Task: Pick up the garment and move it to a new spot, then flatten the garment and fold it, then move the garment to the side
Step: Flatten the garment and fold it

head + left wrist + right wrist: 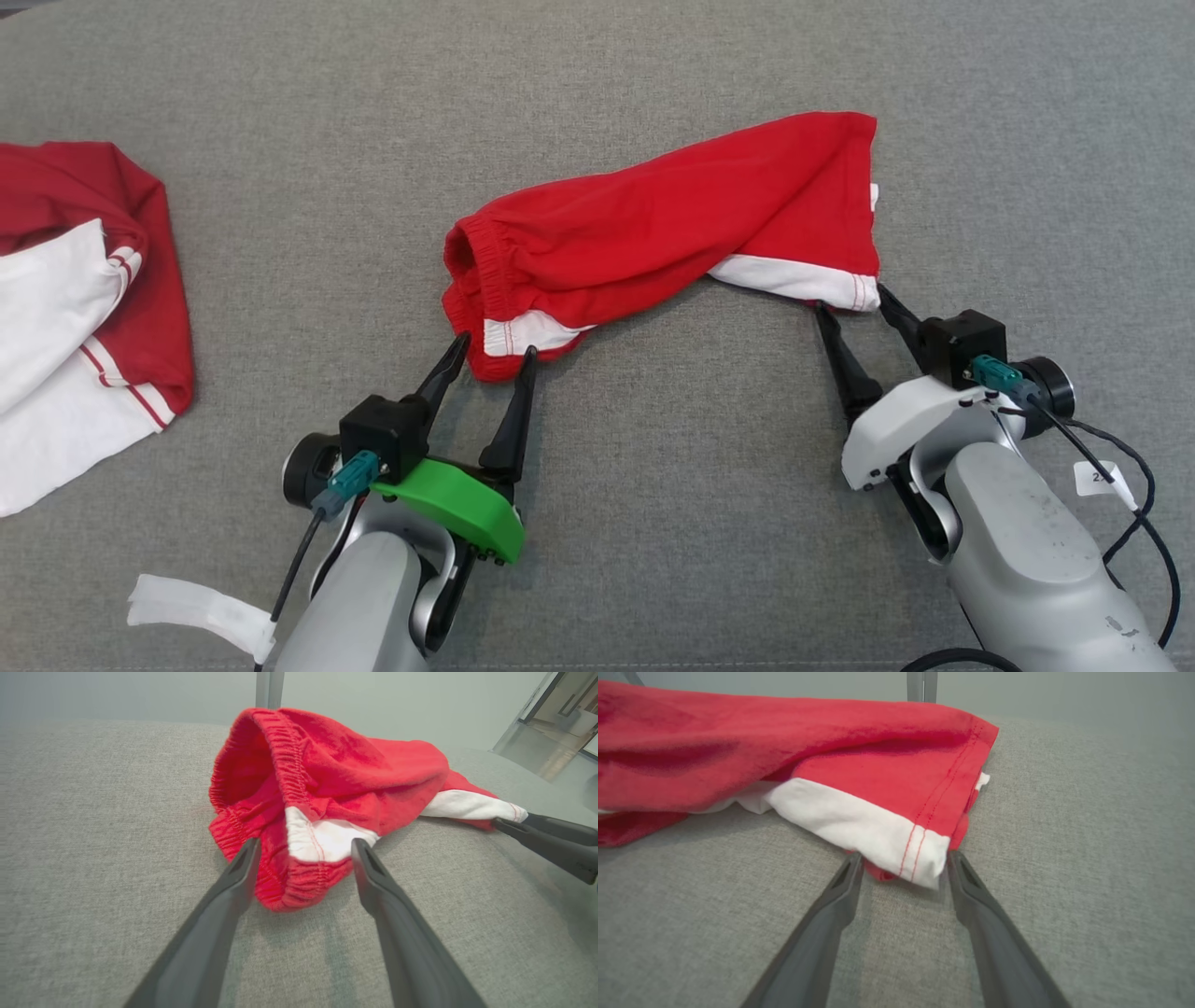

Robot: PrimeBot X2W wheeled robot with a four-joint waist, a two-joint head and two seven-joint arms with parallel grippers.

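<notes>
Desk [597,560], grey woven cover. Red shorts [672,224] with white trim lie loosely bunched at mid-desk, long axis running left-right and slanting away toward the right. The elastic waistband end is on the left, the hem end on the right.

Left pincer [495,347]: fingers apart, low over the desk, straddling the near corner of the waistband. Left wrist view: a red gathered edge and a white patch sit between the two tips; the left tip is against the cloth, the right tip just beside it. Not clamped.

Right pincer [850,299]: fingers apart, set on either side of the white hem corner at the shorts' near right end. Right wrist view: the corner, with red double stitching, hangs between the tips; the right-hand tip is at the cloth's edge. Whether it touches, cannot tell. Not clamped.

The shorts rest fully on the desk, no part lifted.

A second garment [84,308], red and white, lies crumpled at the far left edge, well apart from the shorts.
</notes>
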